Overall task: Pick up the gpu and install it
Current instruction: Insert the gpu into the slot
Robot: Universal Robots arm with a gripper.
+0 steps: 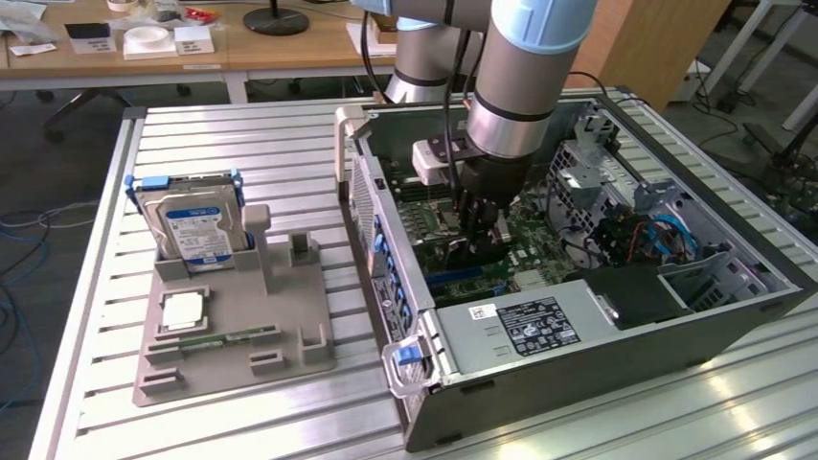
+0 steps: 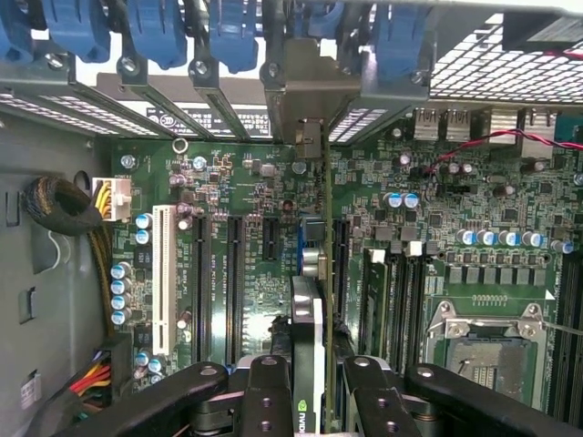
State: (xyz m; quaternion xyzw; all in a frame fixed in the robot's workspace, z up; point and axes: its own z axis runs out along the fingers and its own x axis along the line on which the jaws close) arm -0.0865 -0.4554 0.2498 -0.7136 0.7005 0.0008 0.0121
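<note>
Dark, edge-on gpu (image 2: 308,319) clamped in the narrowed gripper (image 2: 314,382), upright over the motherboard (image 2: 228,182) inside the case (image 1: 614,335), bracket (image 2: 310,86) at the rear wall. Likely hazard: slight tilt, connector missing its slot, bracket snagging.

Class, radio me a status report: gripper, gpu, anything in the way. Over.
Gripper shut on gpu. Bracket at rear openings, card edge-on over motherboard slots. Red-black wire clear of card.

High exterior view overlooks the computer case (image 1: 601,369); wrist view faces its motherboard (image 2: 273,196) closely.
</note>
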